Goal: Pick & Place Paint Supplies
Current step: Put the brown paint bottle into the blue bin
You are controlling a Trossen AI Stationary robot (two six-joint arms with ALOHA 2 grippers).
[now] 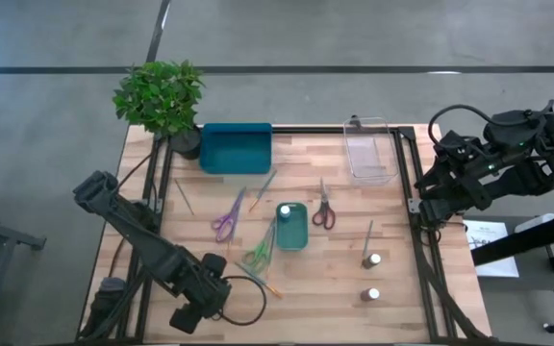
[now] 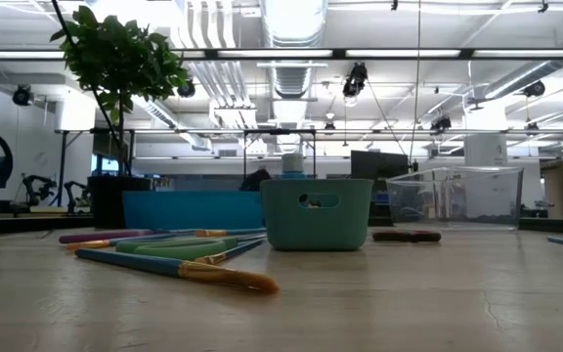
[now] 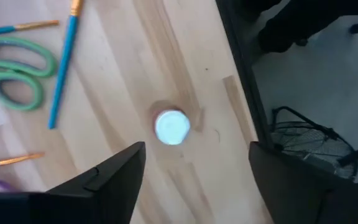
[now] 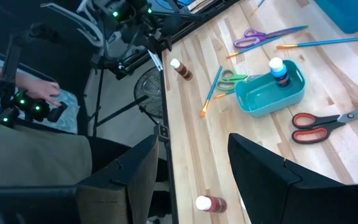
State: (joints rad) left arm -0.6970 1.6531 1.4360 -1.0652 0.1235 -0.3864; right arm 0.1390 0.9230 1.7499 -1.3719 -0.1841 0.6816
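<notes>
**Paint supplies spread across the table, left gripper poised over one pot**

A white-capped paint pot (image 3: 172, 126) stands upright on the wood near the table's front-left corner, close to the front edge. The left gripper (image 1: 203, 298) hangs directly above it, fingers (image 3: 114, 177) spread wide apart with the pot below them and nothing held.

A white-capped blue pot (image 1: 284, 212) stands inside the small teal tray (image 1: 299, 238) at the table's middle. Two more white-capped pots (image 1: 374, 260) (image 1: 372, 294) stand toward the front-right, one nearer the front edge than the other, with a thin brush (image 1: 368, 235) lying just behind them.

Purple-handled scissors (image 1: 227, 219) lie left of the small tray, green-handled scissors (image 1: 258, 252) just in front of those, and red-handled scissors (image 1: 324, 211) right of the tray. Blue brushes (image 1: 263, 187) with orange ferrules lie scattered around the scissors.

At the back edge sit a larger teal tray (image 1: 236, 147), a clear plastic tray (image 1: 369, 149) and a potted plant (image 1: 162, 96) at the back-left corner.

The right gripper (image 4: 191, 165) waits above the table's right side, fingers parted and empty.
</notes>
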